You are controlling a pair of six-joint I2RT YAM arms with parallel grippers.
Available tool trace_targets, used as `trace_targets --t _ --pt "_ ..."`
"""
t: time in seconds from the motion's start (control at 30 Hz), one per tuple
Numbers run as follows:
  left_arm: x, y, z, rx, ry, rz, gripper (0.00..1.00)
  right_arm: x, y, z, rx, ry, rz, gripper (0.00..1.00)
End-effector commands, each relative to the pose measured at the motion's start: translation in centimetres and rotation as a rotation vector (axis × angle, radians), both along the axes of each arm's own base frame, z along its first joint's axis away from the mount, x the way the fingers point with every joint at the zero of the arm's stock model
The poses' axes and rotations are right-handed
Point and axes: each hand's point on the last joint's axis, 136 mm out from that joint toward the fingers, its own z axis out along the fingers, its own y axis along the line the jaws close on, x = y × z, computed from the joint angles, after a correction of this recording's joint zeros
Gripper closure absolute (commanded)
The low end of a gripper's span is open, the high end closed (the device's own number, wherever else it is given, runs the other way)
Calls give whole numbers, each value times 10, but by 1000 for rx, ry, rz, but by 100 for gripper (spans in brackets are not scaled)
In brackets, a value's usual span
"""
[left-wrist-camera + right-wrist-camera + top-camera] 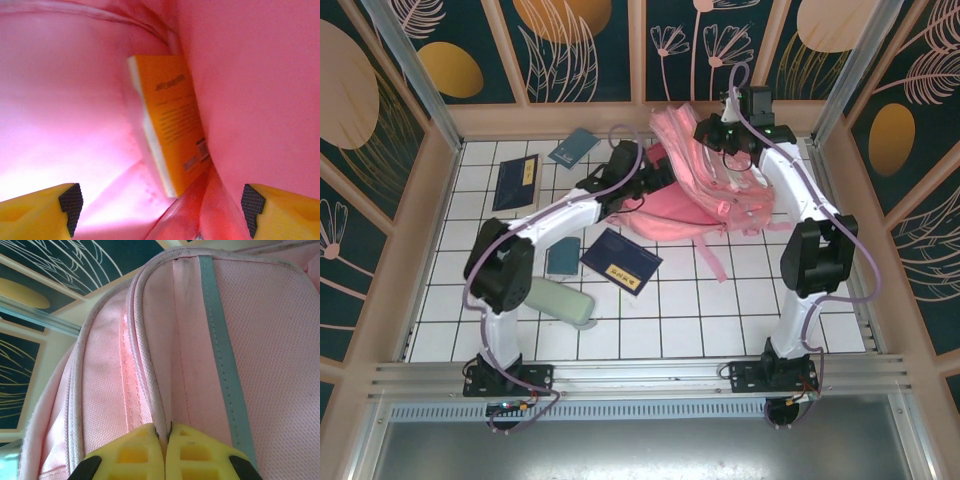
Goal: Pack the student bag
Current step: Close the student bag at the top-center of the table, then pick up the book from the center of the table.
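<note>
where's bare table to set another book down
Front tiles of the table between the navy notebook, the green case and the right arm are bare. The far left is crowded: dark book, teal book, left arm, green case.

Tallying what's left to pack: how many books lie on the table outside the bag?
4: a navy flat book and a small teal book at the far left, a second navy book mid-table, a larger teal book beside it. The left arm may hide more.
</note>
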Motion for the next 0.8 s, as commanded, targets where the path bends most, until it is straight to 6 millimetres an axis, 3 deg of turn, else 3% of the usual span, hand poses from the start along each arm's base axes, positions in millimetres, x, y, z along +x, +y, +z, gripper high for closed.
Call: trace_targets --t 0.0,0.1,0.17,0.3,0.37,0.47,0.57,0.67,0.77 --pt "-13 39 2 70 -14 44 16 22 -16 -25 -85 -16 -34 100" --pt "-29 66 -12 147 9 69 15 25 -8 -37 -95 -2 -22 98" --pt "-41 81 -10 181 5 79 15 24 -2 -44 -104 9 -21 89" --pt "-60 105 -32 220 58 91 16 14 12 -54 -138 26 -29 60" --pt "-69 112 -43 225 88 97 17 6 17 -56 -167 24 -38 54" --pt "-81 120 -63 229 146 107 23 -14 26 -59 -191 14 -43 53" --pt "-94 123 -84 225 214 110 35 -38 34 -63 -198 0 -34 48" --pt "-109 129 -110 244 303 114 49 -68 54 -69 -178 -12 48 46" --pt "-122 133 -129 257 376 113 61 -99 78 -88 -156 10 147 45"
